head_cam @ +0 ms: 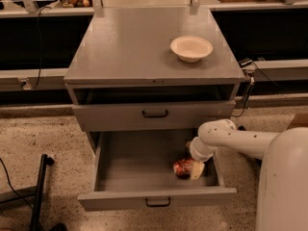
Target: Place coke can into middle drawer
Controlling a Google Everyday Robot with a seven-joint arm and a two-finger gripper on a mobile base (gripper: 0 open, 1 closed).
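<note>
The coke can (pixel 185 168), red with a pale end, lies on its side on the bare grey floor of the open middle drawer (pixel 139 170), near the tray's right wall. My gripper (pixel 191 157) reaches down into the drawer from the right, at the end of the white arm (pixel 226 137). It sits directly over the can, and a tan fingertip shows below the white wrist. I cannot tell whether it touches the can. The drawer's black bar handle (pixel 158 202) faces the camera.
A cream-white bowl (pixel 191 47) stands on the cabinet top at the right. A shut grey drawer front (pixel 154 115) with a black handle is above the open drawer. A black stand leg (pixel 39 189) is on the floor at left. A cable (pixel 245 93) hangs at right.
</note>
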